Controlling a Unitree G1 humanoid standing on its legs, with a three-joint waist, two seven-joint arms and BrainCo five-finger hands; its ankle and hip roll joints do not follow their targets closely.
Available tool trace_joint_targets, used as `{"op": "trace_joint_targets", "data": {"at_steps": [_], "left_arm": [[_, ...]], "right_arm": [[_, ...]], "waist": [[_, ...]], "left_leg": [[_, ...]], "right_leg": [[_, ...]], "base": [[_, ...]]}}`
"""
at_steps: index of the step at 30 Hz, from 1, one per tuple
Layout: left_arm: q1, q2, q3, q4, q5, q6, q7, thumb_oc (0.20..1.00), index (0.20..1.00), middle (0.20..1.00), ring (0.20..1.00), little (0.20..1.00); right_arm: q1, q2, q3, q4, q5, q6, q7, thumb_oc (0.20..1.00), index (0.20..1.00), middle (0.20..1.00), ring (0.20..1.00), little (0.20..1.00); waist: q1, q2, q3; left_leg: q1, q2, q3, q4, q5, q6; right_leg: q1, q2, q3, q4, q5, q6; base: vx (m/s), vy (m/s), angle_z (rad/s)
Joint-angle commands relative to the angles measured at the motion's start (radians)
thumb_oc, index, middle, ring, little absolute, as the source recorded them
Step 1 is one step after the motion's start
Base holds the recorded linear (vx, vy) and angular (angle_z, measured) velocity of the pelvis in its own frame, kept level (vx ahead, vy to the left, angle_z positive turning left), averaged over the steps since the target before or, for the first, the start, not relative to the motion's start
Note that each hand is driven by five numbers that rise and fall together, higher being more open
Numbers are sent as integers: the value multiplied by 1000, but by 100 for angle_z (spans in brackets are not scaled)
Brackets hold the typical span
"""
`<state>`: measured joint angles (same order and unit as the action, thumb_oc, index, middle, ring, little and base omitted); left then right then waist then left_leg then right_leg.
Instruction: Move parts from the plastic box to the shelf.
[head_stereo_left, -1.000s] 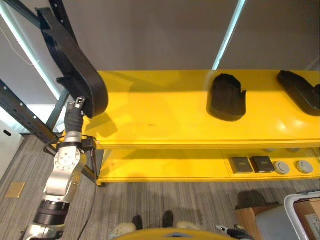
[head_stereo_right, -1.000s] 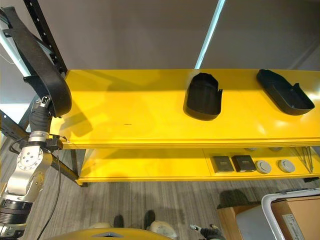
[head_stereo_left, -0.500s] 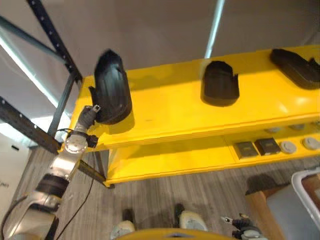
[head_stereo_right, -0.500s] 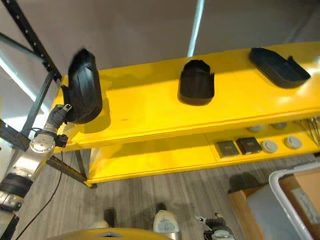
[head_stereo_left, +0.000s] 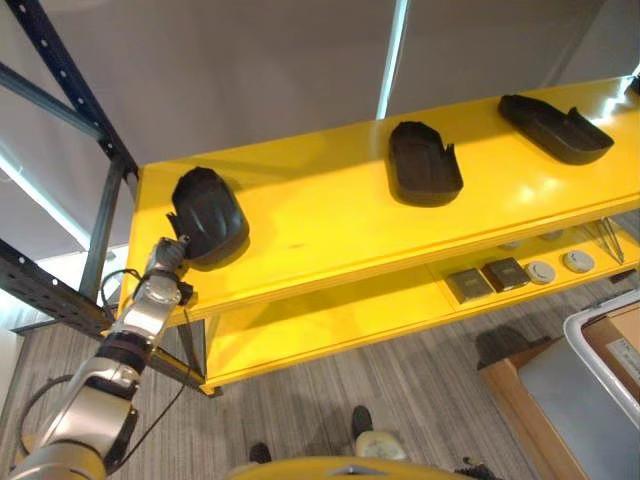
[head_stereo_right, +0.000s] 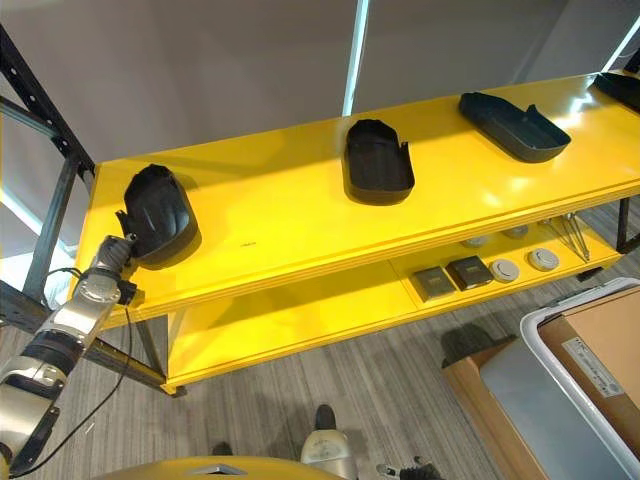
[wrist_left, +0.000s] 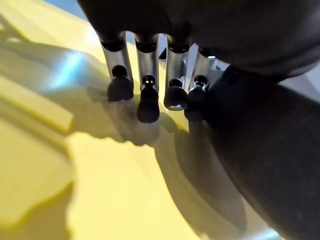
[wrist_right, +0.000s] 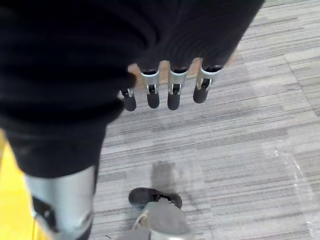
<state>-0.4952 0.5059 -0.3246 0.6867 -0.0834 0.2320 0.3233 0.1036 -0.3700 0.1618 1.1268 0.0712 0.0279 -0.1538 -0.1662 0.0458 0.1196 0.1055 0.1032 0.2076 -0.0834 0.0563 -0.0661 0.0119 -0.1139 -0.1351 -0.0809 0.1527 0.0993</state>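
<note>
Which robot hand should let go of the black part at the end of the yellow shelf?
The left hand. It is already right beside the black part on the yellow shelf, while the right hand hangs over the floor.

I was working in a workshop or storeroom: a yellow steel shelf (head_stereo_right: 300, 225) held black moulded parts (head_stereo_right: 378, 160), over grey carpet flooring (head_stereo_right: 380, 390).

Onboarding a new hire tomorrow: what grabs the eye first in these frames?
The bright yellow shelf comes first, with four black parts in a row on its top board. The left hand is at the leftmost part, by the shelf's left end. Small grey pieces sit on the lower board, toward the right.
</note>
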Motion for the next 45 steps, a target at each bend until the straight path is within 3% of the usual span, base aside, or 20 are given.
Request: {"op": "trace_joint_targets", "data": {"at_steps": [1, 18, 22, 23, 27, 38, 45], "left_arm": [[-161, 16, 16, 144, 25, -25, 51, 200, 200, 200, 200, 200], [-195, -22, -44, 271, 86, -39, 39, 200, 200, 200, 200, 200], [-183, -44, -55, 278, 26, -30, 43, 200, 200, 200, 200, 200], [-182, -46, -53, 280, 17, -29, 49, 1000, 1000, 1000, 1000, 1000], [-174, -50, -35, 299, -3, -37, 65, 1000, 1000, 1000, 1000, 1000], [-165, -42, -23, 295, 0, -55, 56, 1000, 1000, 1000, 1000, 1000], [-143, -42, 14, 145, -59, -114, 83, 1000, 1000, 1000, 1000, 1000]], "right_arm": [[-14, -25, 47, 38, -43, -3, 10, 1000, 1000, 1000, 1000, 1000], [-21, -21, 86, 84, -70, -25, 25, 1000, 1000, 1000, 1000, 1000], [-24, -19, 87, 89, -37, -62, 69, 1000, 1000, 1000, 1000, 1000], [-25, -19, 88, 86, -33, -69, 72, 1000, 1000, 1000, 1000, 1000], [-22, -20, 93, 64, -23, -99, 96, 1000, 1000, 1000, 1000, 1000], [-7, -16, 105, 36, 58, -106, 208, 1000, 1000, 1000, 1000, 1000], [13, -6, 83, 21, 61, -110, 214, 1000, 1000, 1000, 1000, 1000]], "waist": [[-10, -13, -25], [-37, -17, -29], [-38, -17, -24], [-38, -17, -25], [-40, -17, -27], [-35, -25, -29], [-19, -24, -25]], "left_leg": [[-64, 21, 31, 12, 10, 15], [-56, 33, 60, 11, 4, 12], [-50, 34, 62, 11, 4, 11], [-49, 34, 61, 11, 3, 11], [-45, 35, 62, 11, 3, 11], [-31, 30, 59, 6, 0, 11], [-26, 26, 49, 4, -3, 13]], "right_leg": [[-11, 8, 15, 114, -128, 35], [-7, 15, 33, 96, -130, 31], [-2, 15, 32, 95, -132, 30], [-1, 15, 33, 94, -132, 30], [3, 15, 33, 93, -133, 29], [16, 12, 26, 89, -133, 32], [24, 8, 18, 84, -130, 35]], "base": [[51, -31, -20], [24, -4, -7], [0, 0, 0], [0, 0, 0], [0, 0, 0], [0, 0, 0], [0, 0, 0]]}}
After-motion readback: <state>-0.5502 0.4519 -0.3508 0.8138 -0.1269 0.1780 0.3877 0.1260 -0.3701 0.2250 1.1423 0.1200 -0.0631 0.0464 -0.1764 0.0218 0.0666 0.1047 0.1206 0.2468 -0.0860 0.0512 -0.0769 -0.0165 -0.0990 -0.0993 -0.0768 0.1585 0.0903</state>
